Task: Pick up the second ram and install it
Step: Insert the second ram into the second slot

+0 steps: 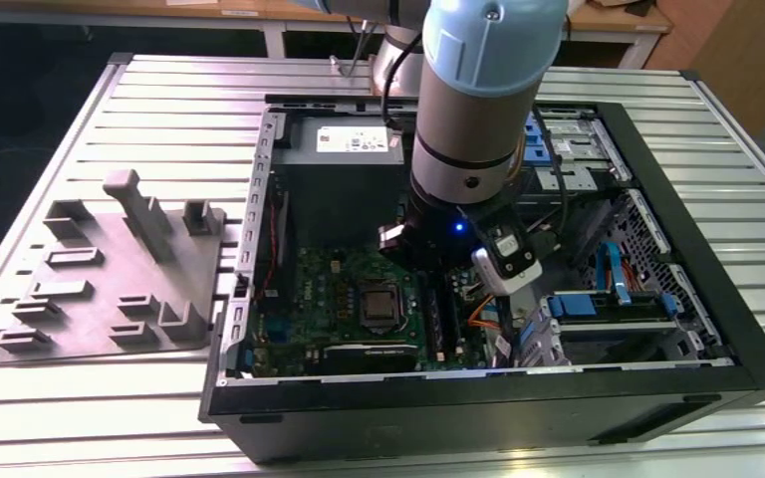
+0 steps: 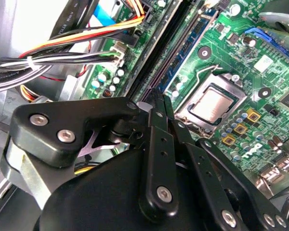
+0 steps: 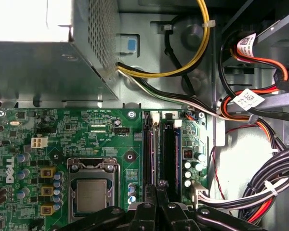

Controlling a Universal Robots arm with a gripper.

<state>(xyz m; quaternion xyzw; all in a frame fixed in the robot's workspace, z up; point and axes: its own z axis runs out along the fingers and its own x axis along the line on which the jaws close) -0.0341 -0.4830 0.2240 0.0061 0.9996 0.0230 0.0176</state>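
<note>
Slatted metal table (image 1: 91,110), with 1 open PC case (image 1: 489,408) lying on it. Inside I see the motherboard (image 1: 310,289), CPU (image 3: 91,195), grey supply box (image 3: 38,67) and bundled cables (image 2: 62,60). The ram (image 2: 185,50), thin and blue-green, stands on edge beside the CPU. My gripper (image 2: 159,98) has its jaws pinched narrow on the ram's middle.

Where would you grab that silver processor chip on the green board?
Probably by two opposite edges of the processor, coming straight down from above. It lies flat and face up, and the metal frame hugging it blocks any sideways approach.
</note>
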